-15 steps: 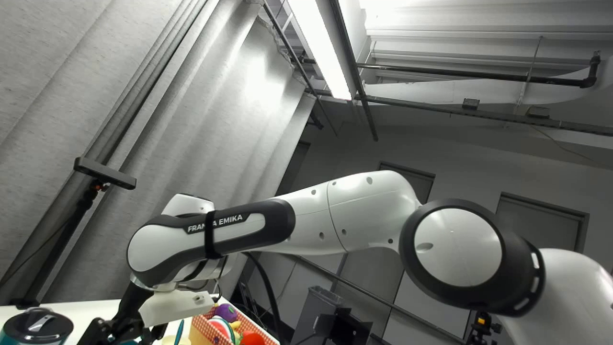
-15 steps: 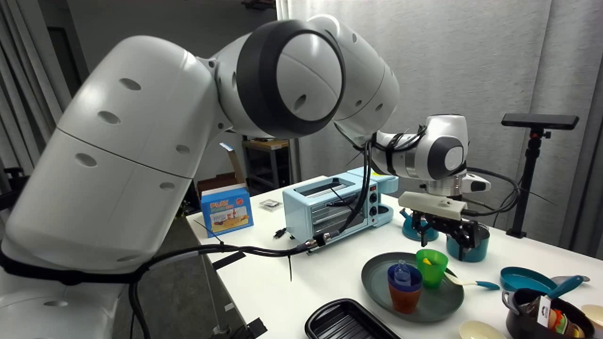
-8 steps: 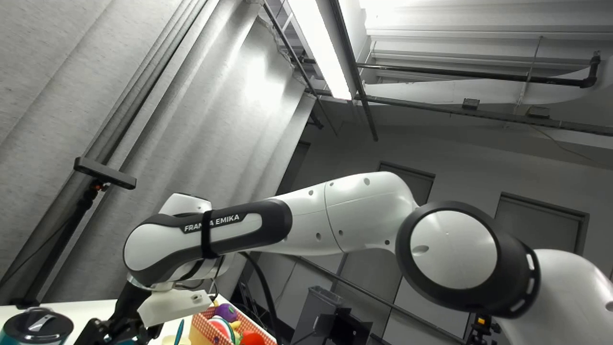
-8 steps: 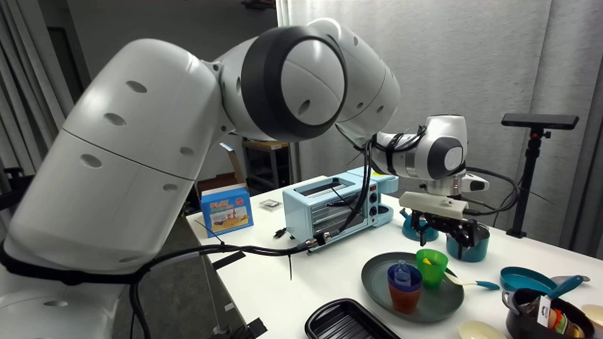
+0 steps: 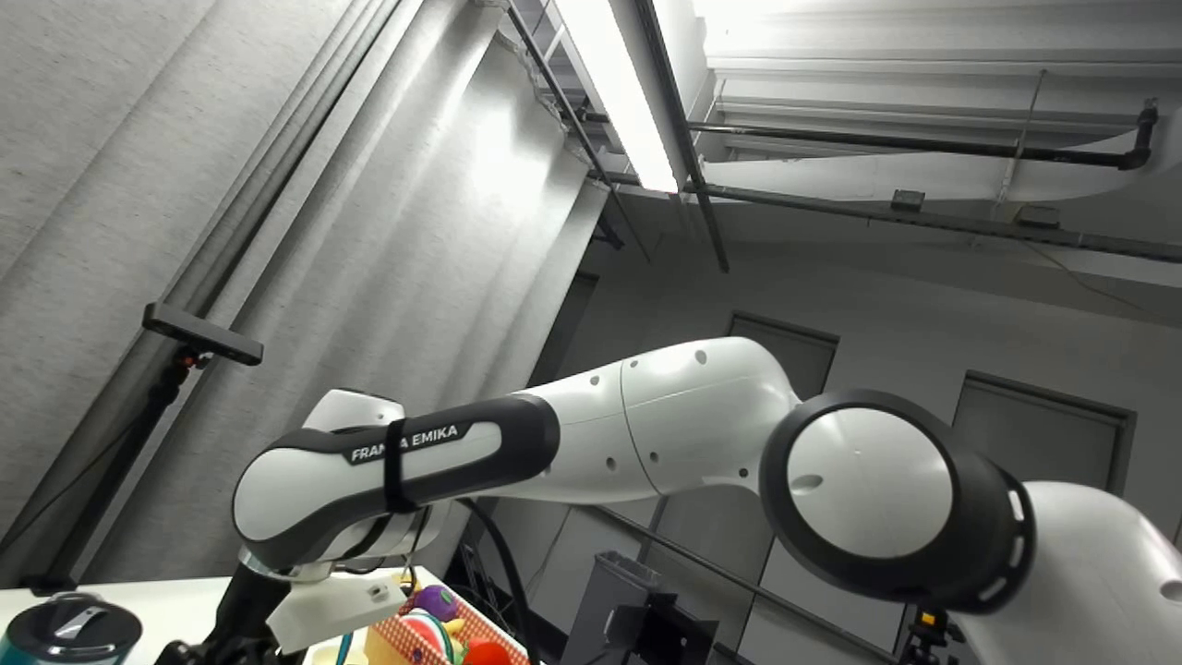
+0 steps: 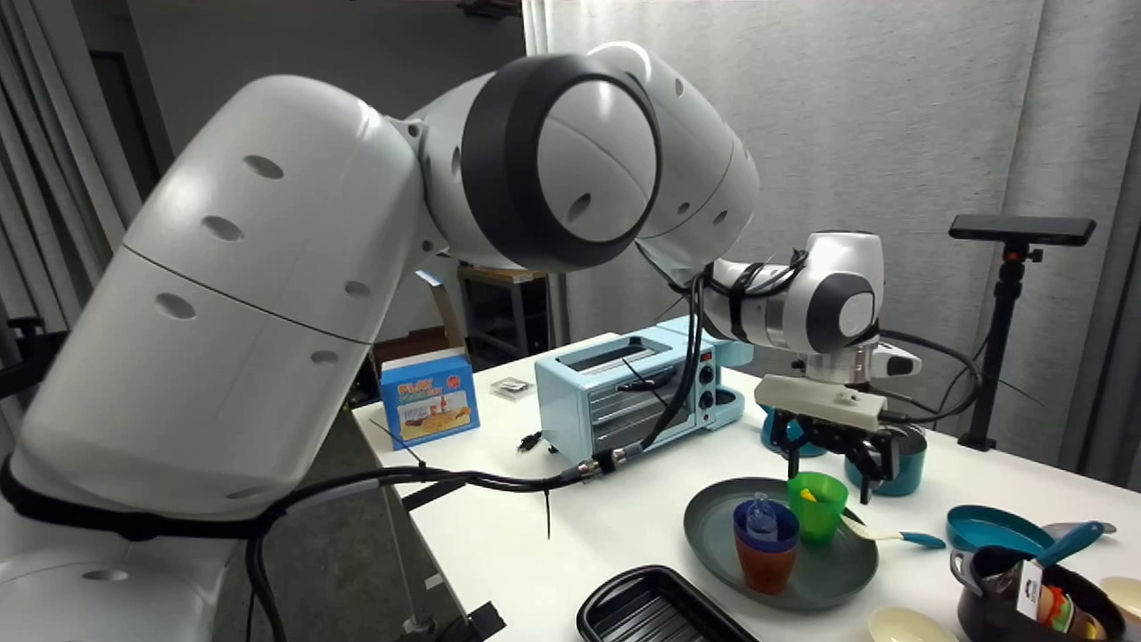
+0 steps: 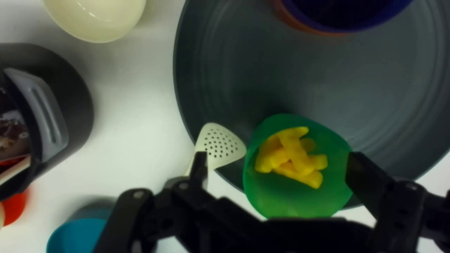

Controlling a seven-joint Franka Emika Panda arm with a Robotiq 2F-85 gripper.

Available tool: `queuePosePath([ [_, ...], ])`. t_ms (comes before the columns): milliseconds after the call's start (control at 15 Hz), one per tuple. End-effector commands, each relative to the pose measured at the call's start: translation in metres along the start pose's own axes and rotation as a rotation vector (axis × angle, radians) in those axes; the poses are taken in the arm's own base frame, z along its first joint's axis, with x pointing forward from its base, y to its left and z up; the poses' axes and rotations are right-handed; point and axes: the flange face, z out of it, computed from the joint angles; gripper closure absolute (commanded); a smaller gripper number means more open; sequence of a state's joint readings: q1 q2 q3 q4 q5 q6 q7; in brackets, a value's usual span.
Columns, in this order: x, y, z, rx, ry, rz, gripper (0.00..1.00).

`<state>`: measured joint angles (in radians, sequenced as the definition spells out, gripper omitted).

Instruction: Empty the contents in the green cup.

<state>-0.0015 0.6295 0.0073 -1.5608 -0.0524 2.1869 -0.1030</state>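
Observation:
The green cup (image 6: pixel 817 522) stands upright on the dark grey plate (image 6: pixel 713 539), near its edge. In the wrist view, several yellow pieces (image 7: pixel 293 154) lie inside the green cup (image 7: pixel 299 203). My gripper (image 6: pixel 829 483) is open, pointing down, just above and behind the cup in an exterior view. In the wrist view the gripper (image 7: pixel 277 156) has one finger left of the cup, over the spatula, and the other at the cup's right rim. I cannot tell whether that finger touches the rim. In an exterior view (image 5: pixel 231 651) the fingertips are cut off at the lower edge.
An orange cup (image 6: pixel 767 571) with a blue cup (image 6: pixel 784 532) in it stands beside the green cup. A white spatula (image 7: pixel 219 146) rests on the plate's edge. Nearby are a black pot (image 6: pixel 989 593), a teal pot (image 6: pixel 905 468) and a black tray (image 6: pixel 660 606).
The arm has come down, and the gripper is lower and slightly nearer the green cup. The cup and its yellow content have not moved. The gripper stays open.

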Motion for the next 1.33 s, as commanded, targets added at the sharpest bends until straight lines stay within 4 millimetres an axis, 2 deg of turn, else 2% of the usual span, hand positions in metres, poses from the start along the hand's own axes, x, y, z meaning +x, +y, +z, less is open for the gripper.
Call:
queuePosePath([
  [0,-0.015,0.006,0.013,0.040,0.001,-0.014,0.00],
  [267,-0.018,-0.003,0.022,0.059,0.020,-0.036,0.00],
  [600,-0.009,-0.025,0.020,0.069,0.048,-0.094,0.00],
  [1267,0.003,-0.024,0.005,0.071,0.071,-0.125,0.00],
])
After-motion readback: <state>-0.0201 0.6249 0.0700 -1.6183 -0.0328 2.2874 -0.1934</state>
